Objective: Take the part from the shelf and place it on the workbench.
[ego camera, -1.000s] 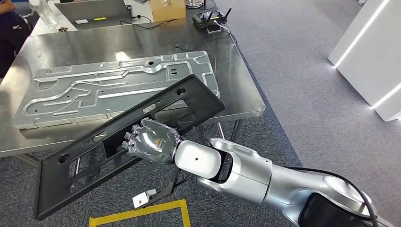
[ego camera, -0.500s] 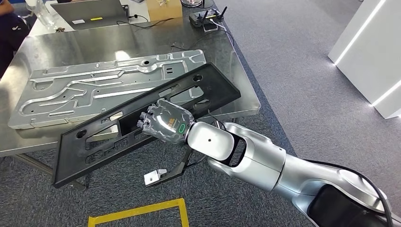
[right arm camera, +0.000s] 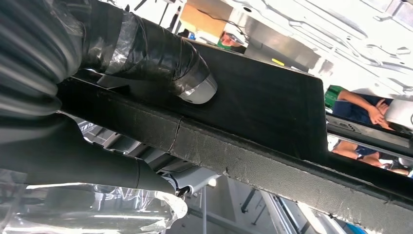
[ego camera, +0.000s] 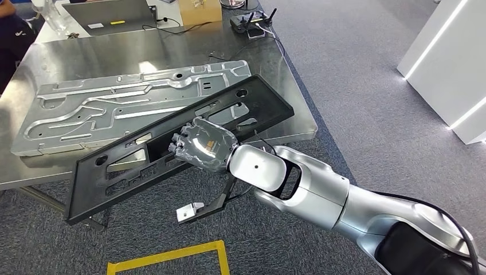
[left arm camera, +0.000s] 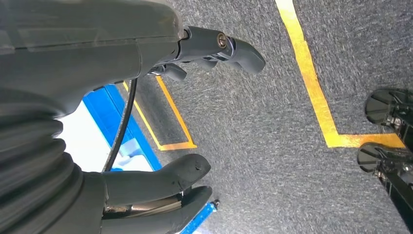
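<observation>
a grey carpeted floor (ego camera: 367,86) with yellow tape lines runs under a steel workbench (ego camera: 74,57) that fills the far left of the room, and a pale stamped metal panel (ego camera: 132,106) already lies flat across it. the right hand (ego camera: 202,145) grips the long black part (ego camera: 172,146) through one of its cut-outs near the middle; in the right wrist view the taped thumb (right arm camera: 146,53) presses one face of the part (right arm camera: 253,107) while the darker fingers wrap the other. the part hangs tilted, its far right end over the near edge of the bench and overlapping the metal panel, its near left end out over the carpet. i judge this the carrying-in step, with the placing not yet done: the next move calls for pushing the part further over the bench and levelling it, minding the panel beneath. the left hand (left arm camera: 195,112) hangs over the floor, fingers apart and holding nothing. whether the part's far end touches the panel or bench i cannot tell, and the right hand's fingertips are hidden behind the part. a laptop (ego camera: 112,14) and a cardboard box (ego camera: 198,10) at the bench's far side are cut off by the frame.
</observation>
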You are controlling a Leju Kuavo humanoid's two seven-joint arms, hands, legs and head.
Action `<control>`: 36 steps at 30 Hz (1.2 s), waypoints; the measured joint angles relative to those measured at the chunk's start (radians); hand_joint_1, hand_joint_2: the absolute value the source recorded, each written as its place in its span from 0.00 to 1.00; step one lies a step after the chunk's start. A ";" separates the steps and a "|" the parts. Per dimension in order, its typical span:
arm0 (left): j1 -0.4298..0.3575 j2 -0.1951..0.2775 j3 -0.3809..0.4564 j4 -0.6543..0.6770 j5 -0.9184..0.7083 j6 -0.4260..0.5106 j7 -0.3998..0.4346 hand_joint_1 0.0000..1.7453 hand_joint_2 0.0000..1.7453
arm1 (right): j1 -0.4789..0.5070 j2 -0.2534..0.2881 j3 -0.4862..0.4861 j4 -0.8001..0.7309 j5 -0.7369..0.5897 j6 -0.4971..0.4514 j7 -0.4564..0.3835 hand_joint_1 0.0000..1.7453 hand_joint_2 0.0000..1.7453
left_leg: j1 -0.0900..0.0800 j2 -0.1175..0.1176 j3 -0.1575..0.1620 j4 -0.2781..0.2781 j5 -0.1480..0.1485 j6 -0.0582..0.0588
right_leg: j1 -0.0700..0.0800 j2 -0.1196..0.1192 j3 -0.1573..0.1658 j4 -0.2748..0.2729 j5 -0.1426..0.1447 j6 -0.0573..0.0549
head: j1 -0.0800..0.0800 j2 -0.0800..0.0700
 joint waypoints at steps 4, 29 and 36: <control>0.000 0.000 0.007 0.000 -0.001 0.002 0.001 0.00 1.00 | -0.002 -0.002 0.000 -0.002 -0.004 0.001 -0.001 1.00 1.00 | 0.000 0.000 0.000 0.000 0.000 0.000 | 0.000 0.000 0.000 0.000 0.000 0.000 | 0.000 0.000; 0.001 -0.006 0.013 0.000 -0.011 0.003 -0.007 0.00 1.00 | -0.006 -0.012 0.000 -0.015 -0.016 0.014 -0.003 1.00 1.00 | 0.011 0.015 0.037 -0.055 0.020 0.028 | -0.017 -0.008 -0.110 0.229 -0.116 0.031 | 0.000 0.000; 0.000 -0.009 0.013 0.000 -0.010 0.006 -0.004 0.00 1.00 | -0.003 -0.016 0.000 -0.020 -0.017 0.017 -0.002 1.00 1.00 | 0.024 0.010 0.023 -0.006 -0.017 -0.022 | -0.032 0.004 -0.008 0.014 -0.004 0.037 | -0.001 0.000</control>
